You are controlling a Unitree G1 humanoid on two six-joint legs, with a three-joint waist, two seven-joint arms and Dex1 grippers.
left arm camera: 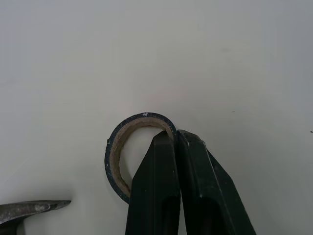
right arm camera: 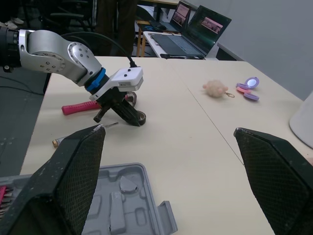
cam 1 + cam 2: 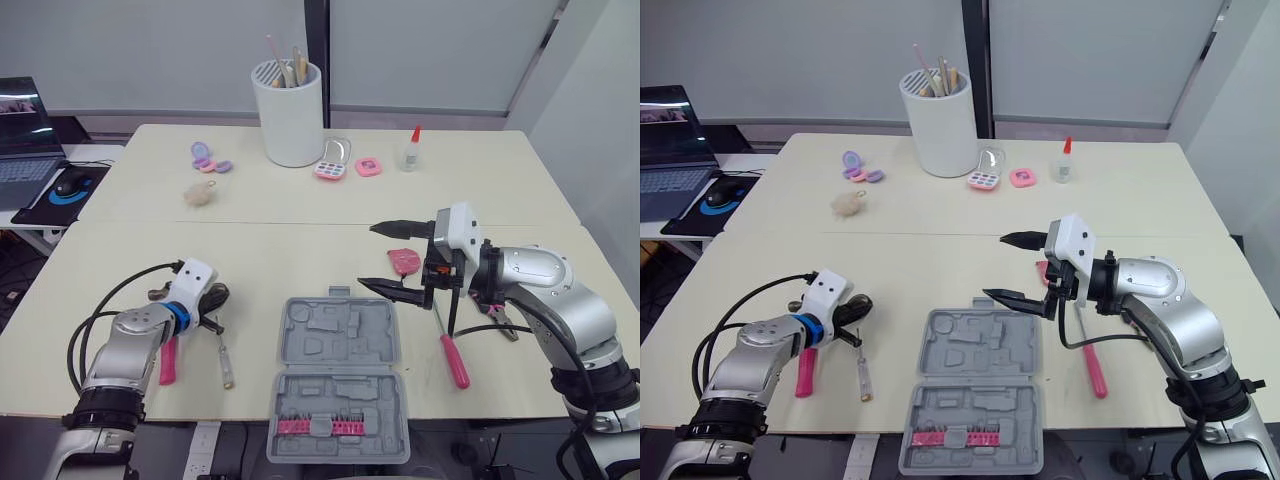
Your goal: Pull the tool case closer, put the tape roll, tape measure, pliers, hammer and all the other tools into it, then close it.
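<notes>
Left gripper pinching wall of black tape roll; right gripper wide open, empty, near open grey plastic tool case

head pair above table, wrist views low, both apparently sharing tape roll

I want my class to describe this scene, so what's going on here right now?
A two-armed robot is packing tools into a case. Its left gripper is shut on the wall of a tape roll lying on the table. Its right gripper hangs open above the table, beside the open case, holding nothing. A screwdriver and a tape measure lie on the table outside the case.
</notes>
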